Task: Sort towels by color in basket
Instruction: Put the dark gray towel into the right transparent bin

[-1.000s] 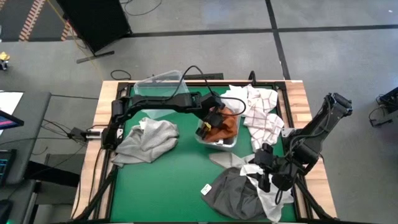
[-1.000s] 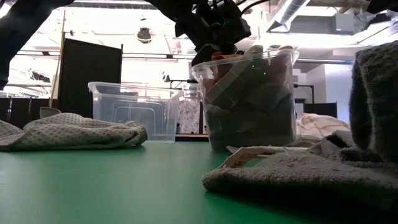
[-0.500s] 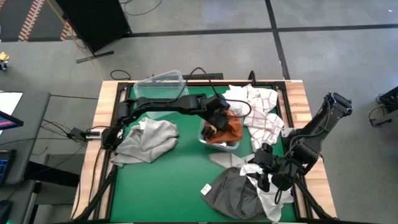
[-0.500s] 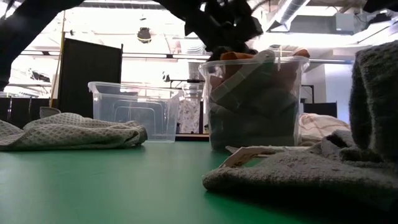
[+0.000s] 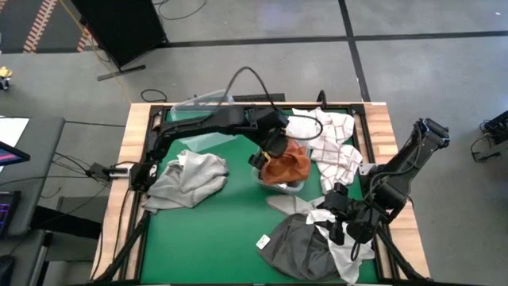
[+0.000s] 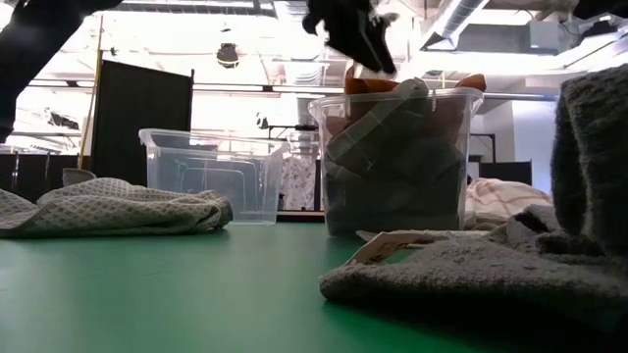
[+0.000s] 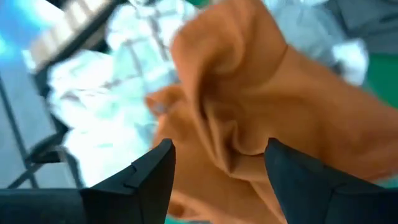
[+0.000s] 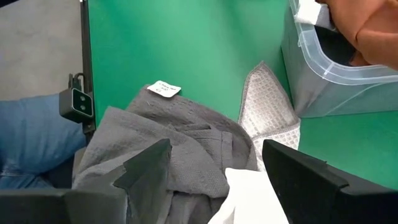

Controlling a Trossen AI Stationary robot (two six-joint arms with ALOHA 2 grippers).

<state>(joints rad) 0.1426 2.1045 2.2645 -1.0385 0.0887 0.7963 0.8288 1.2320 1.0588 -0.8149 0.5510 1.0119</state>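
Key relation: the rust towel (image 5: 286,164) lies directly under my left claw (image 5: 272,147), heaped in the clear tub (image 5: 295,186) at mid-worktop (image 5: 214,230).
Left claw: I read its fingers (image 7: 137,180) as spread, with orange cloth showing in the gap and nothing visibly pinched; it sits above the tub's rim.
Right claw: (image 5: 337,230) fingers apart, gripping nothing, parked at the near right corner over the dark grey towel (image 5: 298,248).
Nearer arm: the left, by a wide margin, for anything in or beside the tub; the right is nearer the dark grey pile.
Rust towel, look: soft, deeply folded, bunched with no clear long axis; it rises above the tub's rim in the low view.
Tub contents: grey cloth packed beneath the orange, seen through the wall.
Checked towel: (image 5: 333,143) white with thin red lines, crumpled just beside the tub on its far right.
Light grey towel: (image 5: 186,180) loose heap on the left, well apart from the tub.
Second tub: (image 5: 202,107) at the far left edge; empty.
Judgement: remaining cloths lie scattered, so sorting looks early.
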